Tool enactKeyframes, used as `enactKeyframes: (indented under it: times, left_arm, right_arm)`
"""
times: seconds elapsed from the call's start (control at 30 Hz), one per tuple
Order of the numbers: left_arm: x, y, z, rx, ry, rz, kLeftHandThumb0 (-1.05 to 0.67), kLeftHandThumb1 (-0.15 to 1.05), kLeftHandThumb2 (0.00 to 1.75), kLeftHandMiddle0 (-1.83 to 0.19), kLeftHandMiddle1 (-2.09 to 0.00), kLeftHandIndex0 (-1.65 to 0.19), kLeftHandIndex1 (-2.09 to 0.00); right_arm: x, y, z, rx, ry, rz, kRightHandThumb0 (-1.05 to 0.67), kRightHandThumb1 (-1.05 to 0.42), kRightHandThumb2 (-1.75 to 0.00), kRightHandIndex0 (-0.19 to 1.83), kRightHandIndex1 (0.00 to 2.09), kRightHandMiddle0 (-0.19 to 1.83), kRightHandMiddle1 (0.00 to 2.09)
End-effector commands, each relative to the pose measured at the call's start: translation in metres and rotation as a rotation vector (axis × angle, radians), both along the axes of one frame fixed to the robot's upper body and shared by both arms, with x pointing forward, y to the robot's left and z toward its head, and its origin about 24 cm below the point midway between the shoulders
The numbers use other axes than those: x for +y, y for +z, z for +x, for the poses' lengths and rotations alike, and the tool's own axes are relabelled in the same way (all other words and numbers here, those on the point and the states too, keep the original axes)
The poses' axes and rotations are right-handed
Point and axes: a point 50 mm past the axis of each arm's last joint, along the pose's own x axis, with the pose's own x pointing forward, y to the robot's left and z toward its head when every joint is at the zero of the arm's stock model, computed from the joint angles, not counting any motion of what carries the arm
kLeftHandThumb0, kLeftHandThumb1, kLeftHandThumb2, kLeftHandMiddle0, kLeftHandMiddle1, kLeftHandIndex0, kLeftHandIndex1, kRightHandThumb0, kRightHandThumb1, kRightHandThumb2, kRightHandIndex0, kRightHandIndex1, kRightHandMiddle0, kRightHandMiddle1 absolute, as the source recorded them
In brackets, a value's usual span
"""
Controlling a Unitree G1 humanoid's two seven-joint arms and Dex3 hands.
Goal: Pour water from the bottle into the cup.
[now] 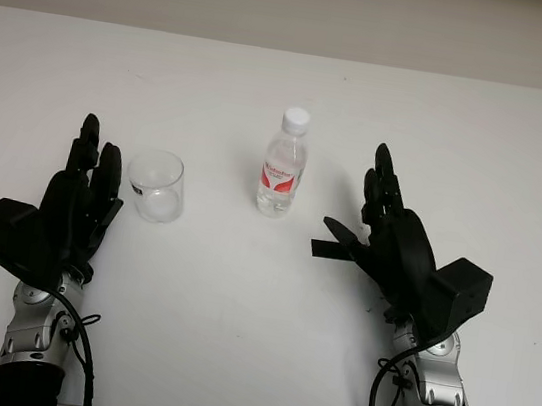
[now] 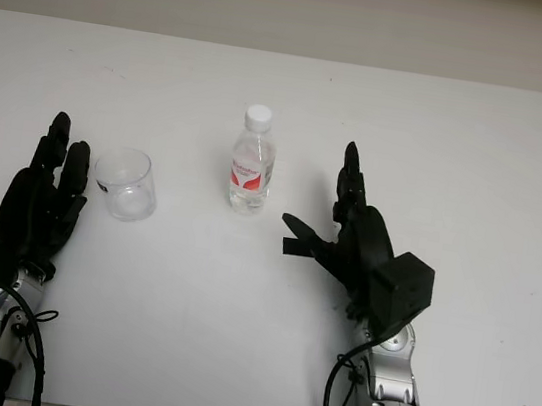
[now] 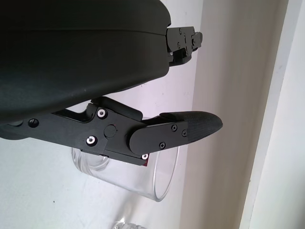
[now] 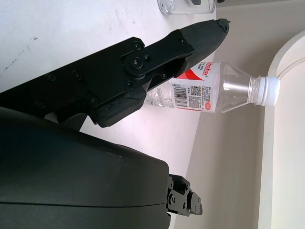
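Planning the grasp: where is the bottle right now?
The bottle stands upright near the middle of the white table, capped, between the cup and the open right hand.

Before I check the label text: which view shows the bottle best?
The right wrist view: the bottle is close, with its red label, barcode and white cap legible beyond the open right hand. Both eye views show it whole and upright but small.

Bottle (image 4: pixel 205 90) label (image 4: pixel 191 91) — red-and-white, barcode and QR code visible; brand lettering too small to read.
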Motion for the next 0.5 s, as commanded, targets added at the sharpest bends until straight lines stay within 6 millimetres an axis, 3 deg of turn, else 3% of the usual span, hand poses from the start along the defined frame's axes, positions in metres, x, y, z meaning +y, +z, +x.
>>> enactKeyframes:
  times: [0.0,0.33,0.47]
  left_arm:
    - [0.000,0.002,0.000,-0.009,0.000,0.006,-0.62,1.05,0.52,0.09,-0.05,0.11,-0.05]
    - [-0.001,0.003,0.006,-0.010,-0.001,0.009,-0.62,1.05,0.52,0.09,-0.05,0.10,-0.05]
    - [0.000,0.003,0.006,-0.014,0.004,0.006,-0.62,1.05,0.53,0.10,-0.05,0.11,-0.05]
  right_arm:
    - [0.002,0.005,0.002,-0.030,0.007,0.005,-0.91,-0.93,-0.06,-0.19,0.00,-0.19,0.00]
    - [0.000,0.002,0.006,-0.008,0.005,-0.002,-0.87,-0.91,-0.05,-0.19,0.00,-0.19,0.00]
    - [0.005,0.009,0.017,-0.025,0.023,0.003,-0.87,-0.90,-0.05,-0.19,0.00,-0.19,0.00]
